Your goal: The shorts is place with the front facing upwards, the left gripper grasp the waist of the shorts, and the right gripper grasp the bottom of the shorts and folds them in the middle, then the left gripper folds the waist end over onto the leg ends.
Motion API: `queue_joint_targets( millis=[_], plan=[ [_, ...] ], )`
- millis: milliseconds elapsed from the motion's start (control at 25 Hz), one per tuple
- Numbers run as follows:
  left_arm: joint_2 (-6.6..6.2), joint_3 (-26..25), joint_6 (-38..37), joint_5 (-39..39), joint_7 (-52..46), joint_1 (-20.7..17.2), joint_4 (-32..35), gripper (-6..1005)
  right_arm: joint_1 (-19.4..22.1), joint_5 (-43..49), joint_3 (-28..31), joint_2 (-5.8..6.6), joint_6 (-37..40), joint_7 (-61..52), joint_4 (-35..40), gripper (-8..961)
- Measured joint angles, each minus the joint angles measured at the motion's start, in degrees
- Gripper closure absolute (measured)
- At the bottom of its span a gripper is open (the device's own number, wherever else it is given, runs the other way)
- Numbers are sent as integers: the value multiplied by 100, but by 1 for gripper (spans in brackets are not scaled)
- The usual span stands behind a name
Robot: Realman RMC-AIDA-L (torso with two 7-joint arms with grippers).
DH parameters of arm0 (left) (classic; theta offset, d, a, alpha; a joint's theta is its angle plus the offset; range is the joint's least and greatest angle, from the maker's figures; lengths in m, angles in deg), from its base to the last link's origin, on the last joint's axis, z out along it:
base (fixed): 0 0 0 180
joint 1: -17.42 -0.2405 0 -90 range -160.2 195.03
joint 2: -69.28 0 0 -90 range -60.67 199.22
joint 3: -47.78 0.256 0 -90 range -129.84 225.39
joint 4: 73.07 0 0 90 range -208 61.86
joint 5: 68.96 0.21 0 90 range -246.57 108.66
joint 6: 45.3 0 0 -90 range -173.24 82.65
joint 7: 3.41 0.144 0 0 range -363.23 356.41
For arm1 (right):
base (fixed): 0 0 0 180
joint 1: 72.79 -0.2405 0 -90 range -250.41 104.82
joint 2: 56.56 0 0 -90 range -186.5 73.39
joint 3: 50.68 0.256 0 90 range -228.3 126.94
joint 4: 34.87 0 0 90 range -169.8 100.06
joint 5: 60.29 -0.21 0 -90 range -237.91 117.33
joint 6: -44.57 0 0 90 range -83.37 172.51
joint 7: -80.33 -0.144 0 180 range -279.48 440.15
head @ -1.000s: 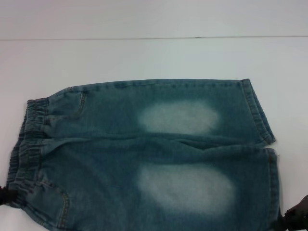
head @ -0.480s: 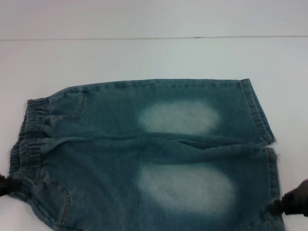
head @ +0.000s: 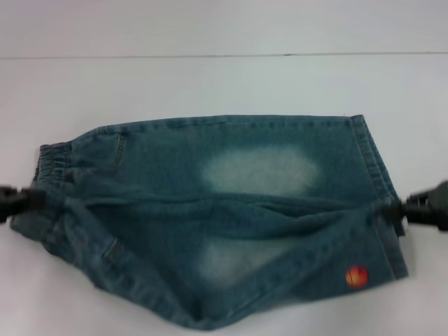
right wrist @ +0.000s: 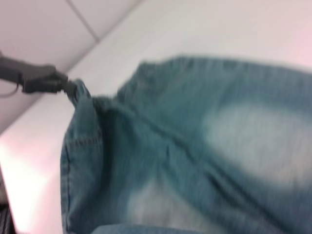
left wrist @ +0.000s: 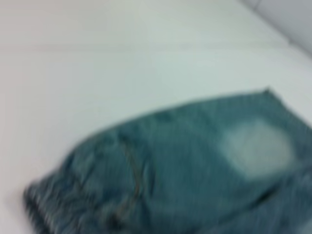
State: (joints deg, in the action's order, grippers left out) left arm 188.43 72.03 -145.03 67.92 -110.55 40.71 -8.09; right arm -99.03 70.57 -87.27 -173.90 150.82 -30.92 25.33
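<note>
I see the shorts point(head: 231, 224) lying across the white tabletop point(head: 224, 84), waist toward my left and leg ends point(head: 381, 199) toward my right. The cloth is washed blue-green denim, soft and creased, with a gathered elastic waist point(head: 52, 164) and flat stitched hems. The far leg lies flat, showing one pale oval faded patch point(head: 259, 170). The near leg is lifted along its near edge and drawn up toward the middle, so it sags in a long triangular fold; its faded patch is half hidden in the crease. A small orange-red round print point(head: 356, 277) shows on the turned-up underside near the hem.

The left gripper point(head: 29, 201), black, is pinched onto the waist at the left edge of the head view. The right gripper point(head: 406, 208), also black, is clamped on the bottom of the shorts at the near leg's hem. Both are cut off by the frame, with only their tips visible.

In the right wrist view, the left gripper point(right wrist: 68, 87) shows far off, holding a corner of the waist. The left wrist view is smeared; I make out only denim and one pale patch point(left wrist: 256, 148).
</note>
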Motion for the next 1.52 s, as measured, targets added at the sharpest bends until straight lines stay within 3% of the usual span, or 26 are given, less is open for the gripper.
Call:
queue_joint_targets(
  millis=[240,440,880,1160,1520],
  plan=[
    [20,0,108,-303,-487,302,137,932,-174,-381,377,82,-564,118,18,910],
    [78,-3,703,-365,-652,497,151,932,-268,-499,444,98,-1395,359,-40,911],
    [366,424,2277,-323,-662,477,100,927,-425,-585,358,-195,-2931,937,-148,914],
    [416,551,2892,-127,-678,452,-77,907,-552,-479,31,-194,-3808,908,-639,880],
    [461,689,3084,-166,-441,410,-299,880,-630,-579,-539,-239,-4545,1116,-1083,837]
  ],
)
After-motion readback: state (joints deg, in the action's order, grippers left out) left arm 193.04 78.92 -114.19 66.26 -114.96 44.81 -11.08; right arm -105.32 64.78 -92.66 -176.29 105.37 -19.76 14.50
